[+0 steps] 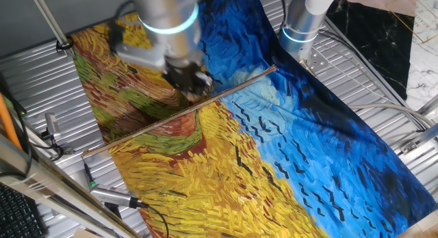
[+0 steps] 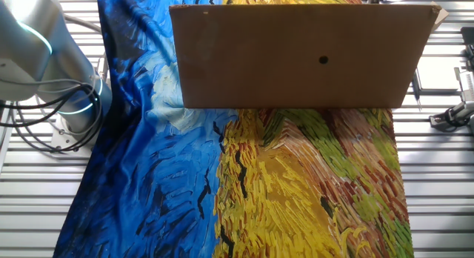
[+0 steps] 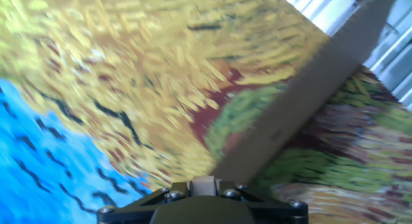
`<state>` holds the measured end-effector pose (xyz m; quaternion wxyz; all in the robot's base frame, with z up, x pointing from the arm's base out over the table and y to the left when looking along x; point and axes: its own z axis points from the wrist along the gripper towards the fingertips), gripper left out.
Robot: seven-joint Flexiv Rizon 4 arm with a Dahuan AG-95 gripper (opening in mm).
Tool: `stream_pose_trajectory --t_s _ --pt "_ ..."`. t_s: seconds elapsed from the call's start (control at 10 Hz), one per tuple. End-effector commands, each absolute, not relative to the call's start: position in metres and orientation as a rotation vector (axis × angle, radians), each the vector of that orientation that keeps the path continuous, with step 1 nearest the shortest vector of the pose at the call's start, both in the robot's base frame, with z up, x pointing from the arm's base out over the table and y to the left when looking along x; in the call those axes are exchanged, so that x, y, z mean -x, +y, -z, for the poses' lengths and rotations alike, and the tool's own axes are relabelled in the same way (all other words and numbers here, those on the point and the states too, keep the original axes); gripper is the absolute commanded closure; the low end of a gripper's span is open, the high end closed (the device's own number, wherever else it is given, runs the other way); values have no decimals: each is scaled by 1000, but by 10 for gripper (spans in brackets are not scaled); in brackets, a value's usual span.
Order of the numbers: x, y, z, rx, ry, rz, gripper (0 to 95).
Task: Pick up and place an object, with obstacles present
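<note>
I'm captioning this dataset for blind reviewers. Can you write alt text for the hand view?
A motion-blurred look down from the gripper at a painted cloth of yellow, green and blue brushstrokes. A flat brown cardboard panel crosses diagonally from the upper right towards the gripper, and a small pale tan piece sits at the gripper's tip at the bottom edge.

Support surface: table of ribbed metal slats, bare along both sides in both fixed views. Painted cloth covers the middle, blue with black strokes on one half, yellow, green and brown on the other. Brown cardboard panel stands upright on edge across the cloth, seen edge-on as a thin line in one fixed view.
</note>
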<state>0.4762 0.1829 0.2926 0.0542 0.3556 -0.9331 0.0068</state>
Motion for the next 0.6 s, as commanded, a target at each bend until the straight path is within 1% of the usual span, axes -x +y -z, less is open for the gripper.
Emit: stream_pose_trajectory --t_s 0.1,0.4,0.6 --pt "-471 199 -292 -1063 -2841 -34 950" --pt "-470 199 -292 -1096 -2822 -52 950" --pt "-471 197 -292 -1185 -2798 1 950"
